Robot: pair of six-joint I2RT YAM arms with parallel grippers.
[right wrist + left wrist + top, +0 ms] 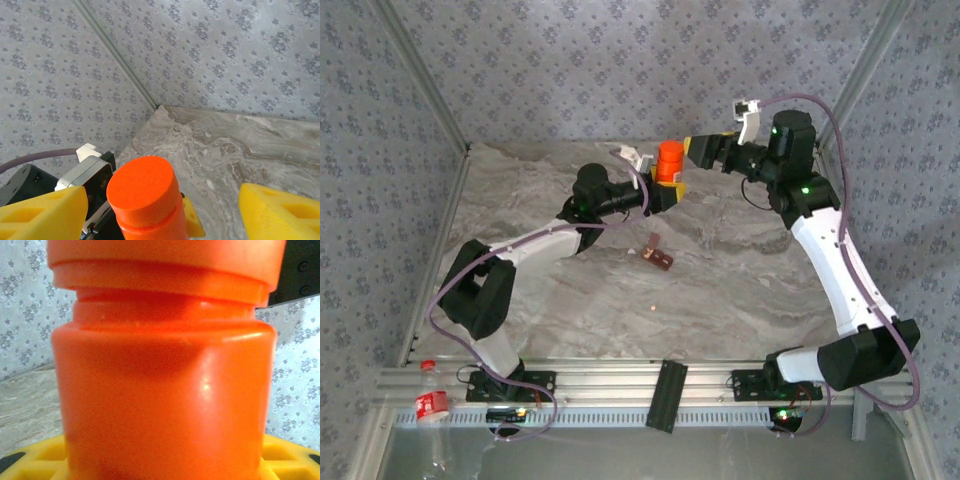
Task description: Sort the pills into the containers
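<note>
Holding the orange cylindrical plastic bottle [670, 170] upright above the grey marbled table [770, 270], the left gripper [670, 190] has its yellow jaws about half closed on the bottle's lower body. In the left wrist view, the orange wall stands between the yellow fingers [35, 455]. The bottle's long axis runs vertically, with the round orange screw cap [142, 187] on top and apparently still in place.

The right gripper [700, 150] reaches in from the bottle's right side at cap height. In its wrist view the jaws are wide open and hold nothing. One yellow finger [45, 212] appears on each side of the cap with a gap on both sides. The cap sits off centre, nearer the finger on the left of that view. This is the relation the next move depends on. The cap is still just beyond the fingertips, so the right arm probably needs to move in, close squarely across it and twist while the left gripper steadies the body. Because the cap is off centre, one finger may touch first and nudge the bottle.

The dark reddish-brown strip of joined box containers [658, 258] lies on the table, well apart from the bottle. It is nearer the arm bases, roughly between the two arms. One tiny pale speck [653, 311], probably a pill, lies on the table closer to the bases than the strip. I cannot tell whether the compartments hold any pills.
</note>
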